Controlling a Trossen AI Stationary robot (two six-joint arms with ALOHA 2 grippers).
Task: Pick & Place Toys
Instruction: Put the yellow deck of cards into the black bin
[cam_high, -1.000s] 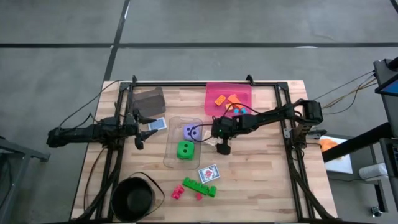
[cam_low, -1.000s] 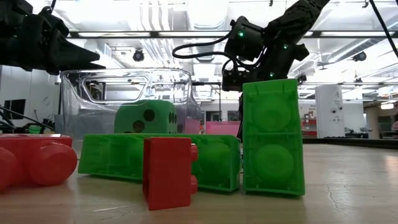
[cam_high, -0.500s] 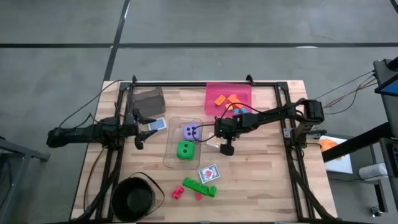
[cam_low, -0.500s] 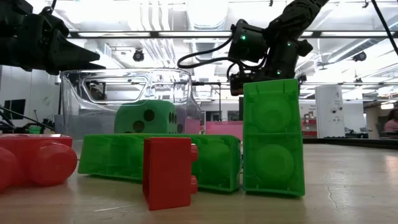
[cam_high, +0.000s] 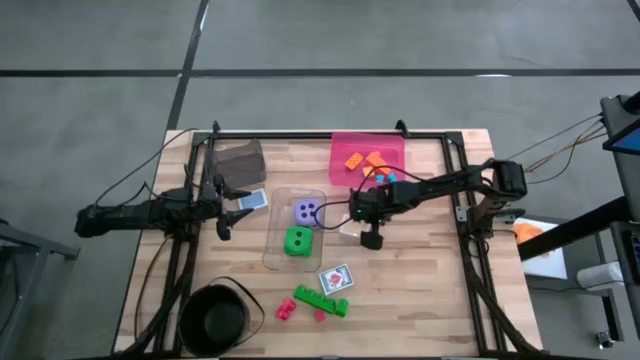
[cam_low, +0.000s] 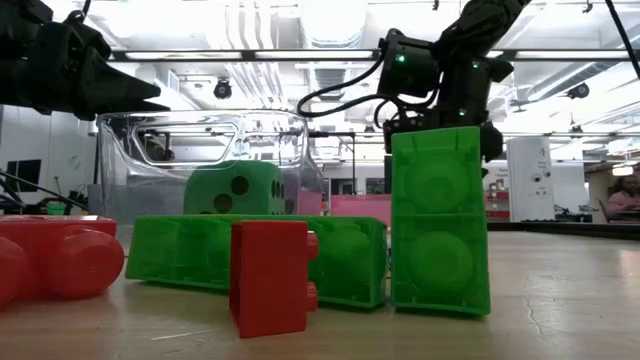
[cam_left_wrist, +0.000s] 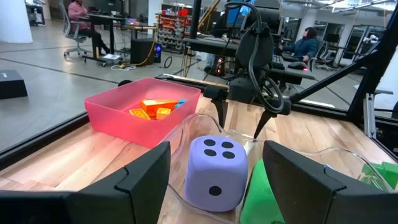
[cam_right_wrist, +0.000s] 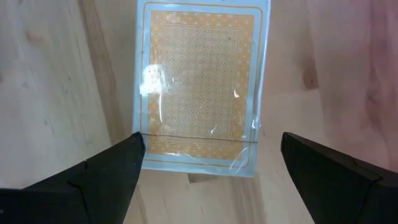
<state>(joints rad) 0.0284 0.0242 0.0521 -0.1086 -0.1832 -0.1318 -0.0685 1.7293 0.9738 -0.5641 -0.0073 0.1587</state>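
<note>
Dice, purple (cam_high: 306, 211) and green (cam_high: 297, 241), in clear bin (cam_high: 280, 256); bricks (cam_high: 364, 160) in pink bin (cam_high: 340, 142). Both grippers gape, empty.

A purple dotted die (cam_high: 306, 210) and green dotted die (cam_high: 296, 241) sit together; green plastic bricks (cam_high: 320, 301), pink bricks (cam_high: 286, 310) and a picture card (cam_high: 335, 279) lie nearby.

No words, brands or numbers can be read anywhere; the plastic-wrapped card (cam_right_wrist: 198, 87) lying on the wooden desk (cam_right_wrist: 50, 81) shows only a printed pattern.

Both arms are matte black with slim jointed links, looped black cables, tapered black fingers (cam_left_wrist: 149, 180) and a small green wrist light.
</note>
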